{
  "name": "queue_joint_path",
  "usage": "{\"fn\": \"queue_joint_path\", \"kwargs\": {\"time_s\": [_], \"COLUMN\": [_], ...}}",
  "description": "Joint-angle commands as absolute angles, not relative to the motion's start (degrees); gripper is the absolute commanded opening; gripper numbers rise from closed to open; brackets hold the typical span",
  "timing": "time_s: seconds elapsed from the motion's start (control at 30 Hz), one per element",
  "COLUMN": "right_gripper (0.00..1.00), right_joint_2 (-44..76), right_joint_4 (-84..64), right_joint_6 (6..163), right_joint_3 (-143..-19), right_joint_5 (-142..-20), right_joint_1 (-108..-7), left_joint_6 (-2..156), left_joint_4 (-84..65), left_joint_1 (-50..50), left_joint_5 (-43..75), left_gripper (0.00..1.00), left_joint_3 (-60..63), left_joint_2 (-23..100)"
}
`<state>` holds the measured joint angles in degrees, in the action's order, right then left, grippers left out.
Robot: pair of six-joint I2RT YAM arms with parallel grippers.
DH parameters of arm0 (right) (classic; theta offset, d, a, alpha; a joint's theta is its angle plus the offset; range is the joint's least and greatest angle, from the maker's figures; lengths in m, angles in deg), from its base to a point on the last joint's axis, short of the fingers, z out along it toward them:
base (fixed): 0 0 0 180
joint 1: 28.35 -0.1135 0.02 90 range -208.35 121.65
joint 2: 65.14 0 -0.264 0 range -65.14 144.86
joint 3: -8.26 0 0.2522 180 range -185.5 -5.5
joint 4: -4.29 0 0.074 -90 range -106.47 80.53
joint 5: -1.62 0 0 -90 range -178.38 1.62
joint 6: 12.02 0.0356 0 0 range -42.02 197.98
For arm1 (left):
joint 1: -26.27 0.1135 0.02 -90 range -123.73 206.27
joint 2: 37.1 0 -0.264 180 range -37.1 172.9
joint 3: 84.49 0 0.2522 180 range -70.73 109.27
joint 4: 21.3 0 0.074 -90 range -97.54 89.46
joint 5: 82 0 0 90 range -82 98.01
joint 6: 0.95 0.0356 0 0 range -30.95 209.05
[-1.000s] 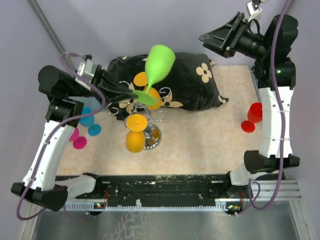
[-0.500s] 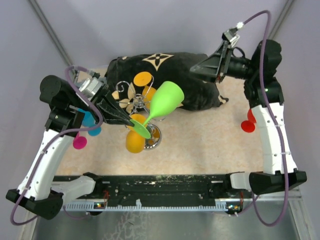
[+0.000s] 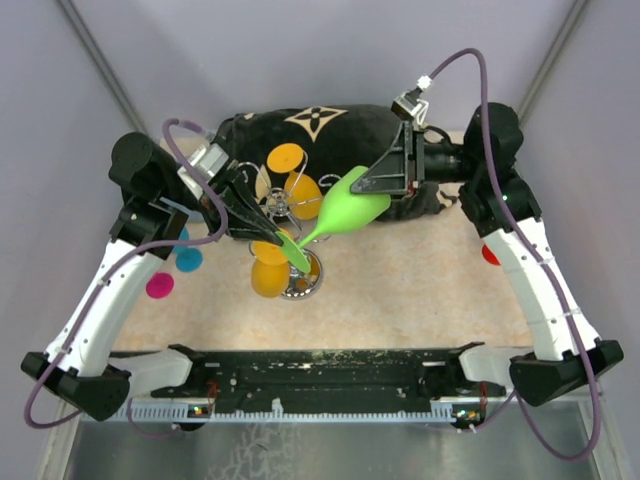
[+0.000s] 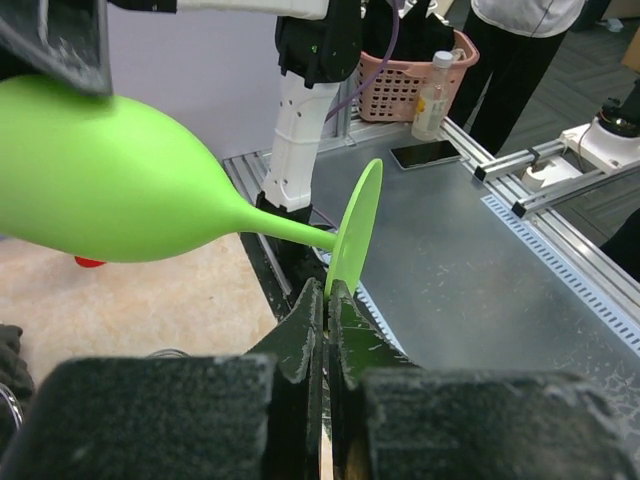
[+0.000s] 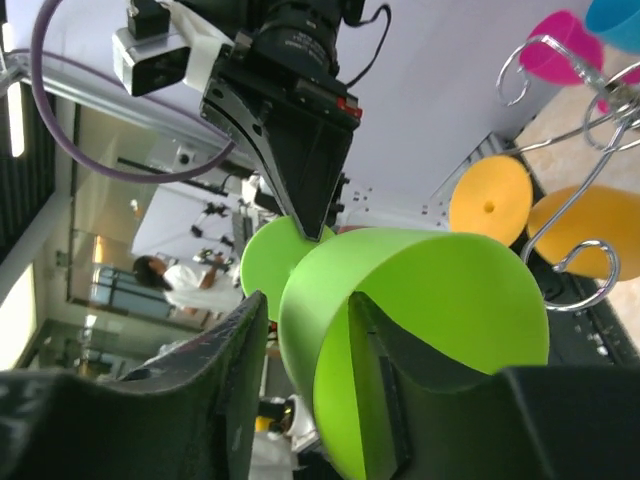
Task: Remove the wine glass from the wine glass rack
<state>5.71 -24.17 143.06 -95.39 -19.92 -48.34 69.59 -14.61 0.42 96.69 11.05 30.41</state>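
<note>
While the left gripper is clamped on the foot of the green wine glass, holding it tilted in the air over the wine glass rack, the right gripper straddles the bowl's rim, jaws apart. It should close gently on the wall before the left lets go.

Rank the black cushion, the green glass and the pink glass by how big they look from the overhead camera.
1. black cushion: clearly largest.
2. green glass: it is held up nearer the camera, which flatters its size.
3. pink glass: smallest, and only part of it shows.
</note>
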Motion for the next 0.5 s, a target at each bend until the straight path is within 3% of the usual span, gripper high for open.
{"fn": "queue_joint_path", "kwargs": {"time_s": [0.0, 0.03, 0.13, 0.2, 0.23, 0.27, 0.33, 0.47], "right_gripper": [0.24, 0.04, 0.0, 0.0, 0.0, 0.0, 0.0, 0.0], "right_joint_2": [3.9, 3.8, 2.9, 2.1, 2.1, 2.3, 3.5, 5.2], "right_joint_4": [-18.2, -17.7, -15.3, -14.4, -16.0, -19.7, -30.3, -45.8], "right_joint_6": [144.7, 144.8, 145.5, 145.7, 144.5, 142.1, 135.6, 124.7], "right_joint_3": [-93.5, -92.9, -92.1, -94.1, -96.8, -100.4, -108.5, -120.1], "right_joint_5": [-16.1, -16.0, -16.2, -16.7, -17.4, -18.4, -20.7, -27.1], "right_joint_1": [-52.4, -53.2, -54.2, -53.9, -53.1, -51.6, -46.3, -34.2], "left_joint_6": [72.6, 73.1, 75.6, 80.4, 84.1, 86.9, 89.7, 90.5], "left_joint_4": [-13.8, -13.8, -13.6, -11.4, -9.4, -7.5, -5.8, -5.0], "left_joint_1": [0.1, 0.0, 0.1, 0.8, 1.0, 1.0, 1.3, 1.5], "left_joint_5": [97.2, 96.7, 92.4, 85.5, 81.2, 75.5, 66.3, 53.4], "left_gripper": [0.0, 0.0, 0.01, 0.46, 0.64, 0.75, 0.89, 0.98], "left_joint_3": [13.4, 13.4, 14.0, 15.1, 16.0, 16.6, 16.8, 17.3], "left_joint_2": [31.1, 31.1, 30.7, 29.9, 29.2, 28.7, 27.9, 26.7]}}
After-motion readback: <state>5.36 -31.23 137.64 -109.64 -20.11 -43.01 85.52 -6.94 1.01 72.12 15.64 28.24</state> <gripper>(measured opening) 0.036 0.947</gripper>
